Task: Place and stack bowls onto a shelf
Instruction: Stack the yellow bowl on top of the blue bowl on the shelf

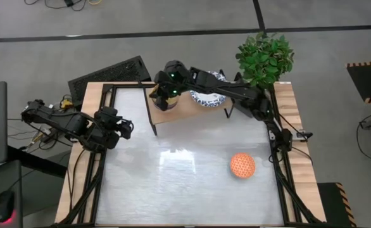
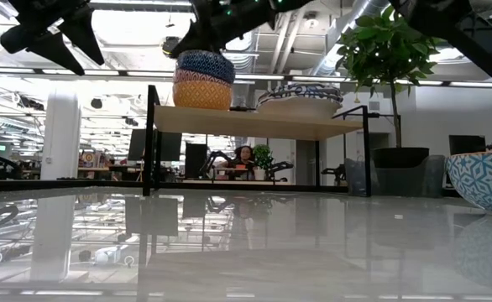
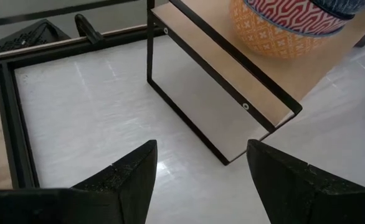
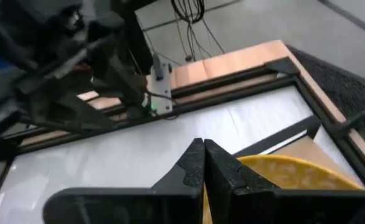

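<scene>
- Light wood shelf (image 2: 254, 124) on thin black legs stands at the far side of the white table (image 1: 173, 183), just beside the potted plant (image 1: 265, 58).
- Stack of small bowls (image 2: 204, 80) sits on the shelf's left end as the low view shows it: a yellow-orange bowl (image 2: 202, 95) at the bottom, a dark blue bowl (image 2: 205, 64) on top. The left wrist view shows an orange-red patterned one (image 3: 294, 15) nested between them.
- Wide white bowls with blue rims (image 2: 300, 98) rest nested on the shelf beside that stack; how many are stacked I cannot tell.
- Right gripper (image 4: 203, 163) hangs directly over the small stack, its jaws pressed together and holding nothing; the yellow-orange rim shows just beyond its tips.
- Left gripper (image 3: 201, 168) hovers over the table's left edge, well apart from the shelf, jaws partly open and empty.
- One orange-red patterned bowl (image 1: 242, 165) lies alone on the table toward the right in the high view, upright.
- A light blue star-patterned bowl (image 2: 483, 178) shows upright at the right edge of the low view.
- None of the bowls appears to hold any contents besides other bowls.
</scene>
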